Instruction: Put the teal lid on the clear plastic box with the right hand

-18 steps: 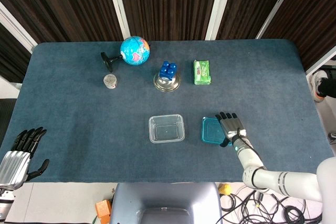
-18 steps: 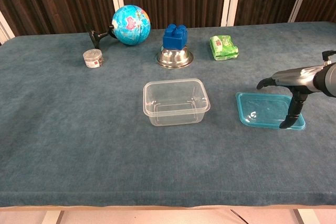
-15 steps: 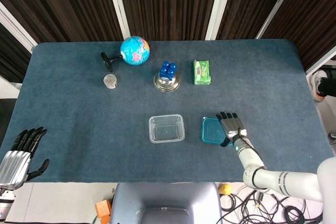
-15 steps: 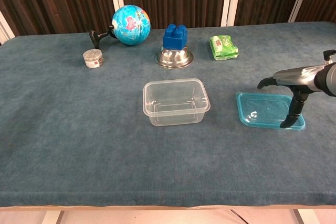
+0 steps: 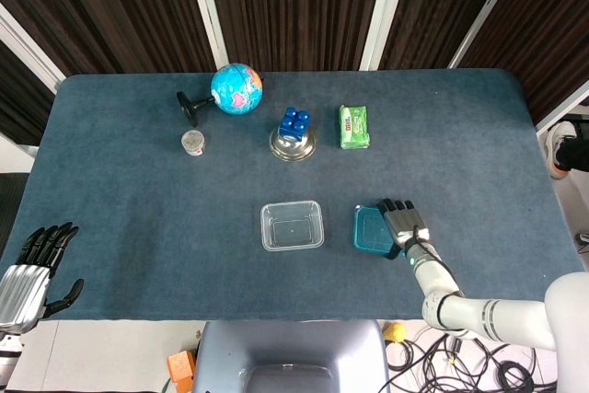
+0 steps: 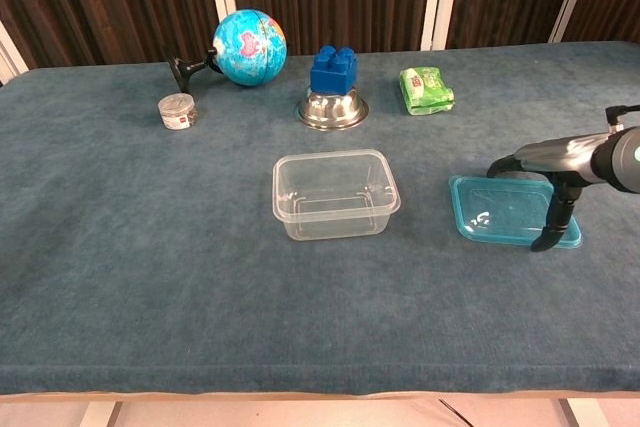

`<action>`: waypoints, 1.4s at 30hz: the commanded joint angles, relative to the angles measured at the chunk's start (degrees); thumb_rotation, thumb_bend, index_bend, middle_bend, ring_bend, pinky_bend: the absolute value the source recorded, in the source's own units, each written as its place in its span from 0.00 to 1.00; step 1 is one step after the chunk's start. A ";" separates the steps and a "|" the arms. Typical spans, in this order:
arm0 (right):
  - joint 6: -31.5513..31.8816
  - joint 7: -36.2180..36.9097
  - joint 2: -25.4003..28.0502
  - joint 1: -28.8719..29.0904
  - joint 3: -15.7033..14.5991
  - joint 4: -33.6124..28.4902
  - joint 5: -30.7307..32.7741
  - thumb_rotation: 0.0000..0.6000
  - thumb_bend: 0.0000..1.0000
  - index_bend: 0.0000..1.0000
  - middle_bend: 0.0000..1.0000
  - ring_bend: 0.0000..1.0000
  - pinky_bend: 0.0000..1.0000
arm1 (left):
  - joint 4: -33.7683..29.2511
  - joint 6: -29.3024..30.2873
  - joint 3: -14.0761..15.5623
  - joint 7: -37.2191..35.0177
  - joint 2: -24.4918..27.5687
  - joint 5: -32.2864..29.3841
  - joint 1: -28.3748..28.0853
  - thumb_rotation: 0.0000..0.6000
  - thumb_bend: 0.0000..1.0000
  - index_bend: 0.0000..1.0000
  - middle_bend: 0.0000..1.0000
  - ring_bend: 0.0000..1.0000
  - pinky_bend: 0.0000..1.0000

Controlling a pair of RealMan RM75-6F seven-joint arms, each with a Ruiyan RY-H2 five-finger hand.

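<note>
The left hand [image 5: 26, 269] hangs off the table's near left corner, metallic palm showing, dark fingers apart, holding nothing. Well to the left of the right hand sits the clear plastic box [image 6: 334, 194], a rounded rectangular tub, open-topped and glossy on the napped blue cloth [image 6: 150, 247]. Just beside that hand's left lies the teal lid [image 6: 505, 211], flat, translucent, thin-rimmed. The right hand [image 5: 403, 224] hovers over the lid's right edge, fingers spread, one dark fingertip [image 6: 545, 241] at its near right corner; it grips nothing.
</note>
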 commanded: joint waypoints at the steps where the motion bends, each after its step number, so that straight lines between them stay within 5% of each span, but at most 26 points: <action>1: 0.34 -0.20 -0.28 0.14 -0.30 0.06 0.10 1.00 0.04 0.04 0.00 0.00 0.00 | 0.01 -0.19 0.00 -0.04 -0.01 -0.01 -0.10 1.00 0.35 0.00 0.05 0.03 0.03; 6: 0.71 -0.10 -0.99 0.19 -0.56 0.90 0.61 1.00 0.04 0.09 0.00 0.00 0.00 | -0.04 -0.24 0.02 -0.08 0.02 0.10 -0.18 1.00 0.35 0.00 0.05 0.03 0.03; 13: 1.14 0.73 -1.31 -0.20 -0.39 1.58 -0.16 1.00 0.04 0.38 0.01 0.00 0.00 | 0.12 -0.17 -0.01 -0.33 0.01 0.08 -0.17 1.00 0.35 0.00 0.05 0.03 0.03; 20: 1.90 1.73 -1.01 -0.87 -0.16 1.38 -2.20 1.00 0.04 0.56 0.11 0.00 0.00 | 0.11 0.01 0.01 -0.47 0.05 0.20 -0.13 1.00 0.35 0.00 0.05 0.03 0.03; 27: 4.01 4.38 -0.48 -2.64 0.69 0.75 -7.66 1.00 0.04 0.63 0.19 0.00 0.00 | 0.27 0.22 -0.04 -0.79 0.05 0.22 -0.07 1.00 0.35 0.00 0.05 0.03 0.03; 32: 6.34 5.60 -0.91 -4.35 0.58 0.97 -13.39 1.00 0.04 0.68 0.29 0.09 0.02 | 0.35 0.25 -0.03 -0.77 0.00 0.27 -0.07 1.00 0.35 0.00 0.05 0.03 0.03; 42: 7.10 12.53 0.78 -7.27 2.56 0.62 -25.95 1.00 0.04 0.71 0.31 0.13 0.03 | 0.37 0.16 -0.13 -0.44 -0.09 -0.09 -0.02 1.00 0.35 0.00 0.05 0.03 0.03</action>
